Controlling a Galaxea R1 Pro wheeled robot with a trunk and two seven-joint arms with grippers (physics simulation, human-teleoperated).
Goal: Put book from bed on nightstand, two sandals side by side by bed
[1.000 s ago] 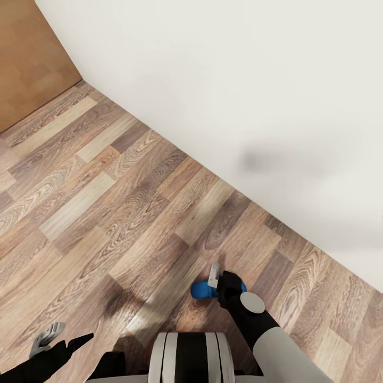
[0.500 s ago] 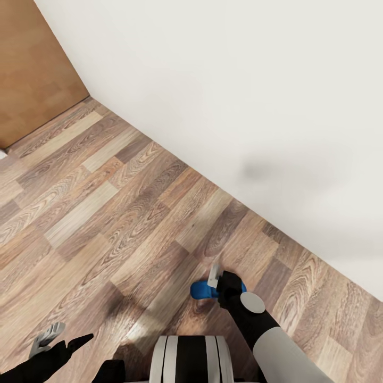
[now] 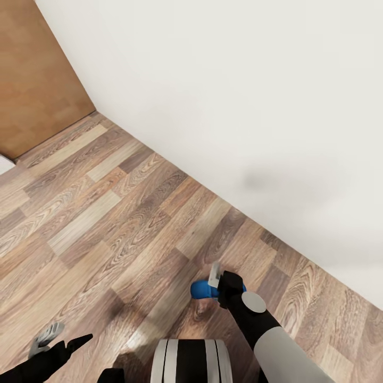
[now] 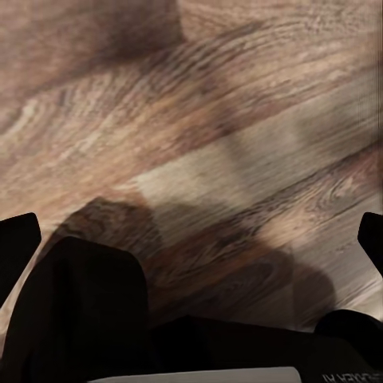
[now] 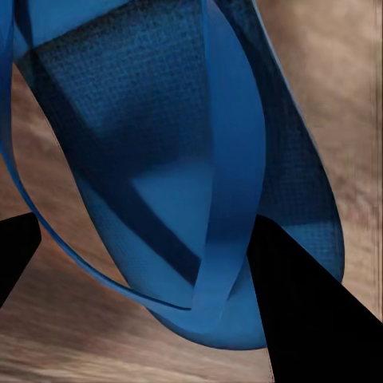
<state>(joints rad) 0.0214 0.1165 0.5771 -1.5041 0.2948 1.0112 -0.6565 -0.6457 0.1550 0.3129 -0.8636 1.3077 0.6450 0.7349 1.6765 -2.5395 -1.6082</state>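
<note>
Down low the left gripper (image 3: pixel 47 339) hangs released and empty over the floor (image 3: pixel 106 213), while ahead the right gripper (image 3: pixel 219 282) is clenched on a blue sandal (image 3: pixel 201 290) jutting leftward, the white wall (image 3: pixel 239 106) just beyond.

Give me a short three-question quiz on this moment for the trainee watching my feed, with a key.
1. True or false: the right gripper is carrying a blue sandal.
2. What lies below the left gripper's fingers in the left wrist view? A) grey mattress B) wood-plank floor C) a book
3. Fill in: in the head view, the floor meets a plain white ____.

Key
1. True: in the right wrist view the sandal sits between the dark fingers.
2. B
3. wall
</note>
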